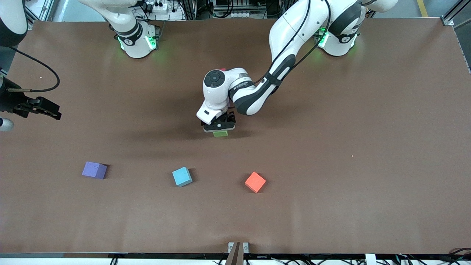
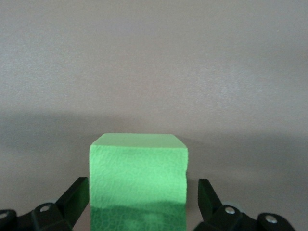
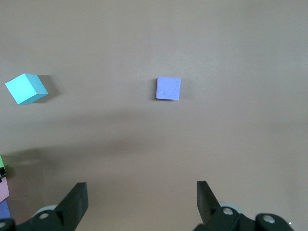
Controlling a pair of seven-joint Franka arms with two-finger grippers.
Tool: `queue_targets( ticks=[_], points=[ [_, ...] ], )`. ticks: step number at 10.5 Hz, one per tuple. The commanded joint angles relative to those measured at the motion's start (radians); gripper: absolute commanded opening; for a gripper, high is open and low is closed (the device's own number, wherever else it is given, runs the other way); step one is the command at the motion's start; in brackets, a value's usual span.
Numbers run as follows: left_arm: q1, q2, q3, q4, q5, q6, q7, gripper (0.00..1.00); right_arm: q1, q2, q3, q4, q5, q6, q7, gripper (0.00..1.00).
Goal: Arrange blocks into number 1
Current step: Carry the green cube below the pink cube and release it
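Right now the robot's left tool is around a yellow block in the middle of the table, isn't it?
Not quite. The block between the left tool's fingers is green, not yellow. The left wrist view shows it plainly, with the fingers open on either side of it. The rest is right: it sits mid-table.

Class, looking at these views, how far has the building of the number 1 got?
Done: a pink and a blue block stand in line with the green one; a sliver of a red block shows past the left arm, which hides that spot. In hand: the left gripper is open around the green block mid-table. Left: the purple, light blue and orange blocks lie loose nearer the camera, the purple one toward the right arm's end, where the open right gripper waits.
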Motion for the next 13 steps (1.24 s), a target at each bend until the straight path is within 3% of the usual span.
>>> queue_targets(
  ticks=[1,9,13],
  points=[
    [-0.012,-0.032,0.013,0.004,-0.014,-0.063,-0.008,1.00,0.015,-0.002,-0.008,0.002,-0.002,-0.008,0.025,1.00],
    [-0.015,-0.116,0.008,0.010,-0.022,-0.182,-0.008,1.00,0.021,-0.001,-0.008,0.005,-0.003,-0.007,0.045,1.00],
    [0.098,-0.233,0.013,0.007,-0.022,-0.338,0.004,1.00,0.032,0.001,-0.008,0.005,-0.003,-0.005,0.062,1.00]
  ],
)
